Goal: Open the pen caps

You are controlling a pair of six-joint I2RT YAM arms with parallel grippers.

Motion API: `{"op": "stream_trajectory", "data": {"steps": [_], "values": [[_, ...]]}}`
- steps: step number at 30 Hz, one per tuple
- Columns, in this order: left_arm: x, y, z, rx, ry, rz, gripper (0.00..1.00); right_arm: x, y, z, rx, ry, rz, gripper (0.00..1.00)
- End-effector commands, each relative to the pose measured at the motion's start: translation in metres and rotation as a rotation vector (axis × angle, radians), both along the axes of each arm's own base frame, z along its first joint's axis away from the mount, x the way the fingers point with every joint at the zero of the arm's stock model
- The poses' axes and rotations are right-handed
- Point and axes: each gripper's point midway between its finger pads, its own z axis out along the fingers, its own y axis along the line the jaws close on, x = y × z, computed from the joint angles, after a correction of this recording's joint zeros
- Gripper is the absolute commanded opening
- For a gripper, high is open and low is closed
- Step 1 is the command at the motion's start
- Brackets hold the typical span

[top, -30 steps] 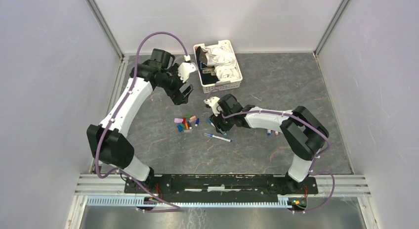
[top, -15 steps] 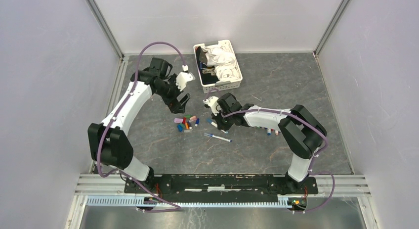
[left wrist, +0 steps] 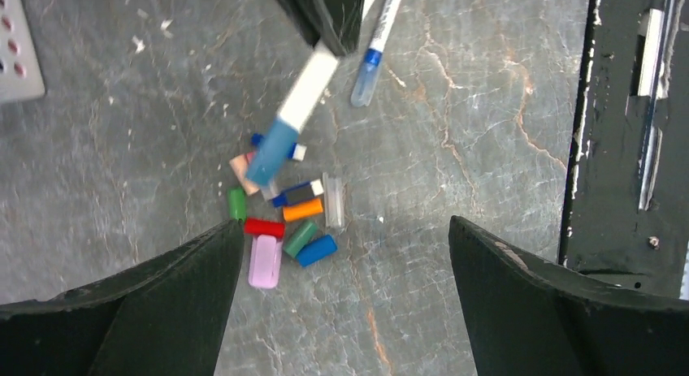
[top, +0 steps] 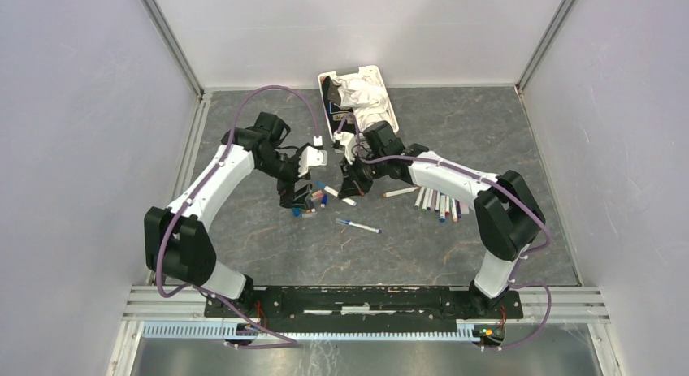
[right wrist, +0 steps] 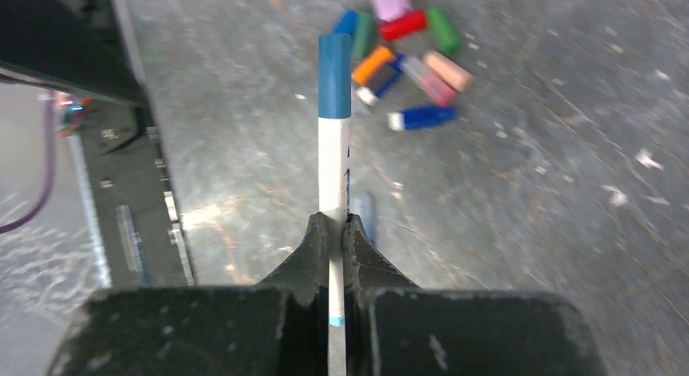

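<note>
While the left gripper (left wrist: 343, 226) hovers with its fingers spread over the loose pen caps (left wrist: 284, 222) heaped on the table (left wrist: 487, 108), the right gripper (right wrist: 335, 230) pinches a white pen (right wrist: 334, 161) whose blue cap (right wrist: 334, 75) is still on; more pens (top: 439, 204) lie to its right.

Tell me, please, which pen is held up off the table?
The blue-capped pen clamped in the right gripper; the other pens lie flat on the table.

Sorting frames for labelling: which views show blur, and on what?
Left wrist: the blue-capped pen is motion-smeared, the loose caps crisp. Right wrist: that pen is sharp, caps and table behind look soft. Top view: no evident blur.
</note>
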Motion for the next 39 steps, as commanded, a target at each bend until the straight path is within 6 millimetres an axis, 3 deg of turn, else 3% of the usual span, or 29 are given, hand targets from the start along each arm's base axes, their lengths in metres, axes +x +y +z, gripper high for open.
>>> {"op": "stream_trajectory", "data": {"steps": [1,6,14,23,26,27,28,34,39], "values": [[-0.015,-0.019,0.015,-0.064,-0.084,-0.178,1.00,-0.035,0.018,0.032,0.137,0.132,0.164,0.00],[-0.028,-0.024,0.005,-0.021,-0.101,-0.256,0.93,-0.044,0.021,0.035,0.168,0.195,0.214,0.00],[-0.035,-0.024,-0.006,0.062,-0.132,-0.316,0.48,-0.049,0.023,0.037,0.186,0.230,0.243,0.00],[-0.033,-0.022,-0.017,0.141,-0.171,-0.334,0.26,-0.056,0.023,0.044,0.219,0.259,0.276,0.00],[-0.035,-0.024,-0.017,0.150,-0.177,-0.343,0.12,-0.057,0.024,0.043,0.223,0.267,0.284,0.00],[-0.036,-0.025,-0.015,0.150,-0.180,-0.345,0.04,-0.057,0.024,0.042,0.224,0.276,0.278,0.06],[-0.035,-0.026,-0.014,0.148,-0.185,-0.347,0.02,-0.057,0.026,0.041,0.227,0.291,0.267,0.14],[-0.038,-0.037,0.000,0.115,-0.208,-0.358,0.02,-0.058,0.042,0.033,0.262,0.363,0.237,0.42],[-0.041,-0.042,0.007,0.097,-0.220,-0.360,0.02,-0.056,0.051,0.034,0.306,0.403,0.216,0.37]]}}
